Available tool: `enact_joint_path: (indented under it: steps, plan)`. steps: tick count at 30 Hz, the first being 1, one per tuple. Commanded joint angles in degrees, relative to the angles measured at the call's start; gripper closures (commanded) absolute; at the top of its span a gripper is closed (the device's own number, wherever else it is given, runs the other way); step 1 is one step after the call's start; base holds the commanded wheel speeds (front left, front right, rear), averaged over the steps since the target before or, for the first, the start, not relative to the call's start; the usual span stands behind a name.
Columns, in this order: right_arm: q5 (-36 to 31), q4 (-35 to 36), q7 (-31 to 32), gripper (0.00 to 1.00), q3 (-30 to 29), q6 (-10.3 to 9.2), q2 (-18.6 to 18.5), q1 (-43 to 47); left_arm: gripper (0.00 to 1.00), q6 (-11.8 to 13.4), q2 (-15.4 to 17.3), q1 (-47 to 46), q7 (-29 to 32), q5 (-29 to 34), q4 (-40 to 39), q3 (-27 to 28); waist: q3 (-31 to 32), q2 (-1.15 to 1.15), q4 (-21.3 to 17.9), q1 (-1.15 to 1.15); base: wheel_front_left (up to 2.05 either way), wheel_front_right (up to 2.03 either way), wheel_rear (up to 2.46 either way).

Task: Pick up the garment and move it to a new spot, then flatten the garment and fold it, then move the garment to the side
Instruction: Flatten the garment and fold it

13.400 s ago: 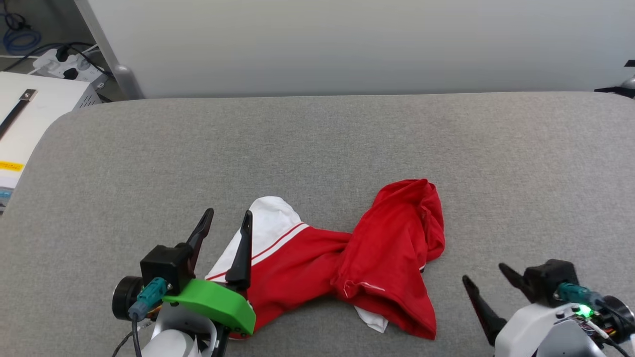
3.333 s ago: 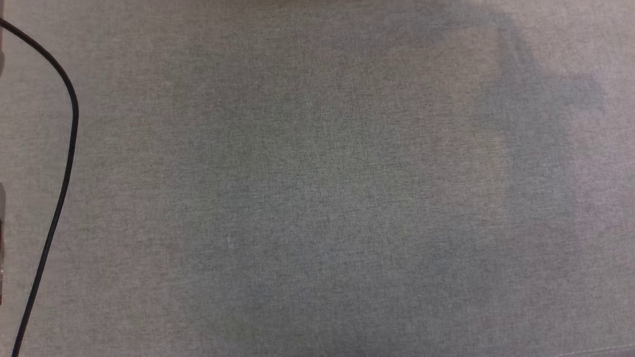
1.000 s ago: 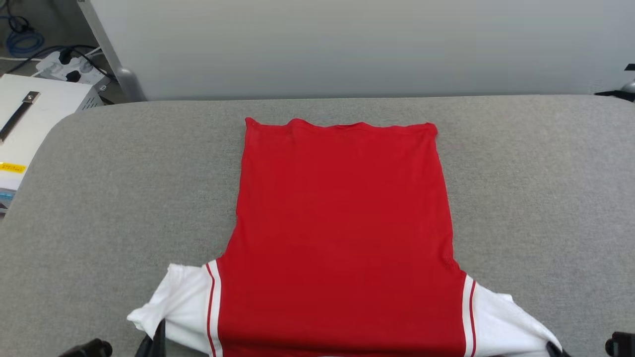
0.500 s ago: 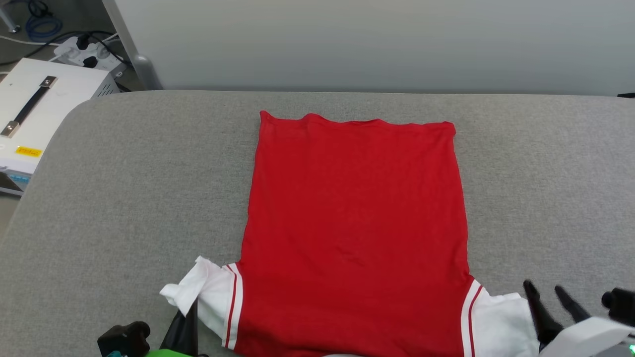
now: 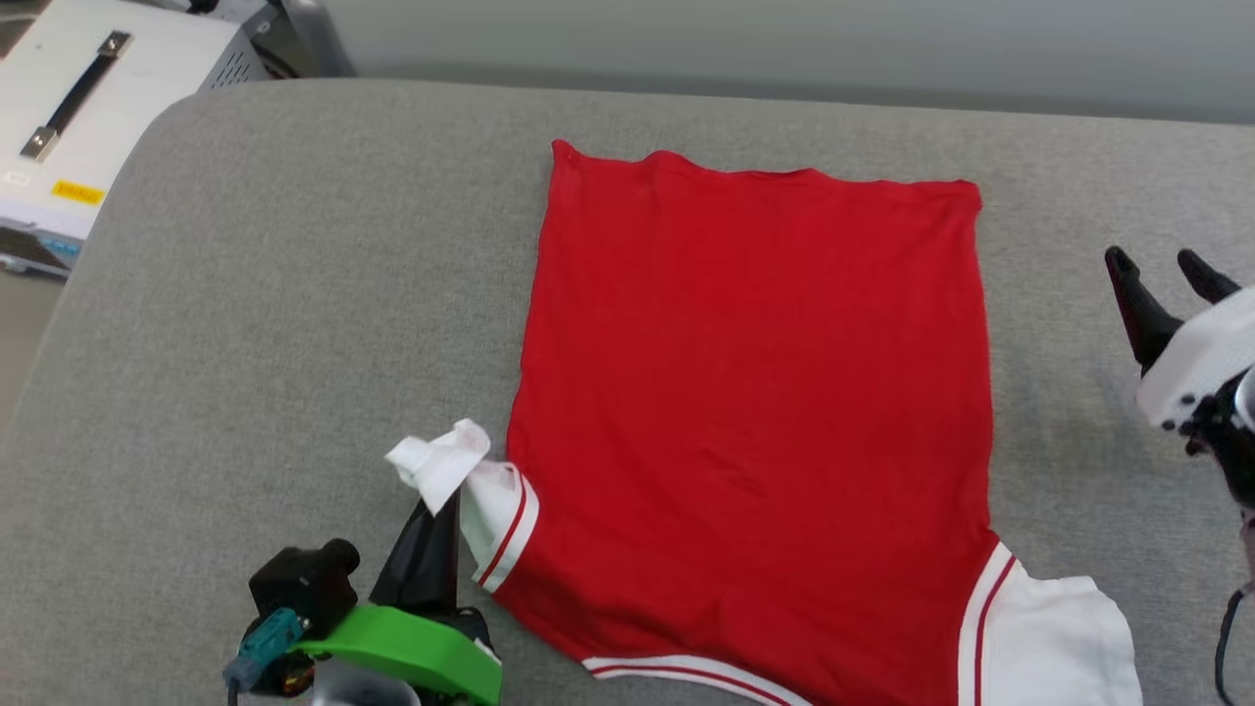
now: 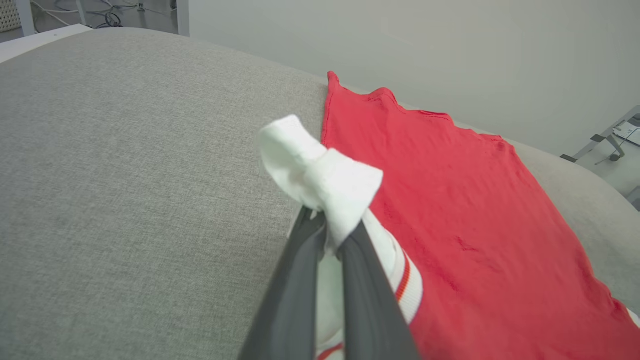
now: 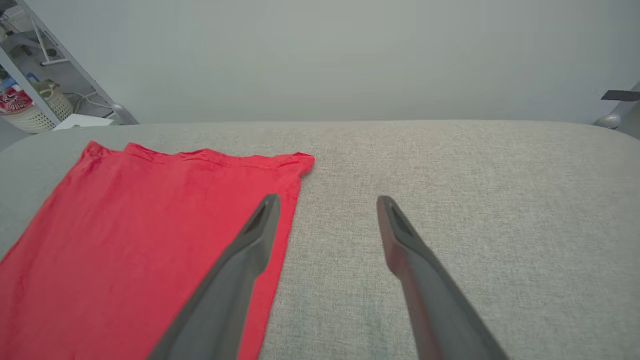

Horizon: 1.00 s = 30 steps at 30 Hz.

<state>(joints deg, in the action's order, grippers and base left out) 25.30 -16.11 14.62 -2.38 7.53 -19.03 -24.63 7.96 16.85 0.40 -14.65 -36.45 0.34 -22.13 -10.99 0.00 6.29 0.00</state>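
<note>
Right end effector (image 5: 1152, 267) has come away from the garment (image 5: 755, 392), jaws apart.

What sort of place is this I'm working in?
Probably a lab or workshop test room, not a home. The red jersey lies on a grey fabric-covered table, a plain pale partition wall stands behind it, and a white equipment case with a black handle sits beside it.
</note>
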Motion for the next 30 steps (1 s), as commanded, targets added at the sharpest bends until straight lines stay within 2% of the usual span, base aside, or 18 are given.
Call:
enact_joint_path:
  steps: [1,9,15,22,23,24,26,27,28,29,30]
  plan:
    - [1.1,-2.09,2.66,0.0,1.21,-0.04,-1.22,-3.01,1.0,-0.59,-0.41,-1.73,-0.34,1.1,-0.22,-0.15,-4.53,0.0,3.9,0.0,0.0,0.0,0.0]
    - [4.12,-13.55,16.36,0.0,7.58,-0.04,-7.46,-21.25,1.0,-2.95,-2.58,-6.82,-0.34,3.35,-0.48,-1.19,-11.54,0.0,8.48,0.0,0.0,0.0,0.0]
    - [5.06,-21.53,21.0,0.0,10.37,-0.04,-8.23,-29.94,1.0,-4.56,-4.74,-9.69,-0.34,5.03,-0.83,-1.96,-15.45,0.0,10.96,0.0,0.0,0.0,0.0]
    - [6.44,-30.01,25.39,0.0,14.14,-0.04,-7.12,-32.59,1.0,-5.92,-6.9,-10.44,-0.34,6.03,-0.04,-1.7,-17.75,0.0,11.96,0.0,0.0,0.0,0.0]
    - [6.44,-31.55,27.79,0.0,15.54,-0.04,-7.01,-31.98,1.0,-6.1,-7.13,-10.44,-0.35,6.19,0.14,-1.5,-17.82,0.0,11.94,0.0,0.0,0.0,0.0]
    - [6.17,-34.64,33.73,0.0,17.87,-0.04,-7.34,-30.77,1.0,-6.42,-7.52,-10.41,-0.35,6.52,0.54,-1.22,-17.74,0.0,12.01,0.0,0.0,0.0,0.0]
    - [6.62,-36.94,37.76,0.0,17.99,-0.04,-7.35,-30.49,1.0,-6.84,-7.64,-10.62,-0.35,6.94,0.92,-0.95,-17.64,0.0,12.05,0.0,0.0,0.0,0.0]
    - [6.68,-37.64,38.91,0.17,17.94,-0.04,-7.33,-30.57,1.0,-6.94,-7.6,-10.74,-0.35,7.17,1.02,-0.75,-17.53,0.0,12.01,0.0,0.0,0.0,0.0]
    - [6.68,-38.14,39.73,0.76,17.87,-0.04,-7.27,-30.74,1.0,-7.05,-7.52,-10.86,-0.35,7.49,1.11,-0.52,-17.4,0.0,11.94,0.0,0.0,0.0,0.0]
    - [6.62,-38.26,39.96,1.0,17.83,-0.04,-7.26,-30.98,1.0,-7.14,-7.5,-10.92,-0.35,7.66,1.17,-0.37,-17.3,0.0,11.86,0.0,0.0,0.0,0.0]
    - [6.58,-38.31,39.87,1.0,17.64,-0.04,-7.26,-31.32,1.0,-7.23,-7.47,-10.99,-0.35,7.89,1.24,-0.19,-17.11,0.0,11.73,0.0,0.0,0.0,0.0]
